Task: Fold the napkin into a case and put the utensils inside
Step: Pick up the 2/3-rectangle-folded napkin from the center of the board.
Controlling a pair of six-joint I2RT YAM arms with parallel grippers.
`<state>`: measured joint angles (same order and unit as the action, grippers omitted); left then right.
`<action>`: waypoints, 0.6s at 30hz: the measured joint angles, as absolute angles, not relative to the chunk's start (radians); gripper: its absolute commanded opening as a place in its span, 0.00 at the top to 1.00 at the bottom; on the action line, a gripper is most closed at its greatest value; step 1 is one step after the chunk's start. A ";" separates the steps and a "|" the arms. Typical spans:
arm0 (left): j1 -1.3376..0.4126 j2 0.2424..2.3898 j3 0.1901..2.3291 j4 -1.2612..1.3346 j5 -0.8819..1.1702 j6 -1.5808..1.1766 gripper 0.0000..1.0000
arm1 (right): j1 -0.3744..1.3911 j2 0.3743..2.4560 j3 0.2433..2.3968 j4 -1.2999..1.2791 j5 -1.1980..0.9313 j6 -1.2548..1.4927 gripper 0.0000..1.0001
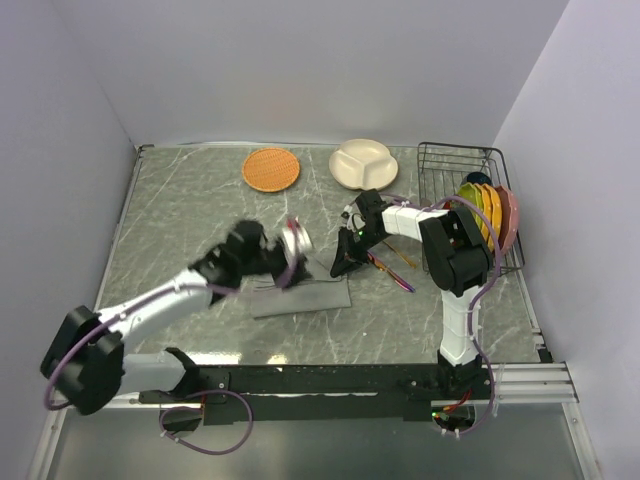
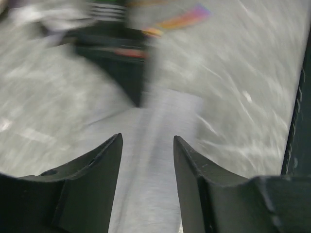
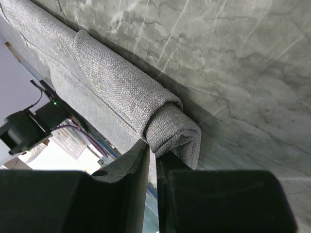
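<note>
Napkin [image 1: 300, 298] lies folded into a narrow oblong at mid-table [image 1: 180, 220]. The right gripper [image 3: 152, 145] is closed on its rolled right end, cloth pinched between the jaws. The left gripper [image 2: 147, 138] hangs above the cloth's left part, jaws spread; that view is blurred. Utensils [image 1: 399, 277] lie just right of the right gripper.

Left wrist view motion-blurred, utensils [image 2: 184, 18] smeared, napkin [image 3: 121, 92] in the centre.
</note>
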<state>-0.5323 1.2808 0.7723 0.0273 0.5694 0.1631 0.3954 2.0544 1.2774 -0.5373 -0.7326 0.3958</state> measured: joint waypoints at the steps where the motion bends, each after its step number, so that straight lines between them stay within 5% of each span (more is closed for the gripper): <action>1: -0.624 1.243 0.727 0.039 0.521 0.231 0.46 | 0.395 2.055 1.278 -0.538 -0.732 0.395 0.82; 5: -0.841 1.259 0.616 0.035 0.353 0.405 0.45 | 0.395 2.055 1.278 -0.539 -0.732 0.391 0.82; 18: -1.062 1.477 0.599 0.122 0.062 0.573 0.53 | 0.395 2.057 1.279 -0.541 -0.734 0.374 0.82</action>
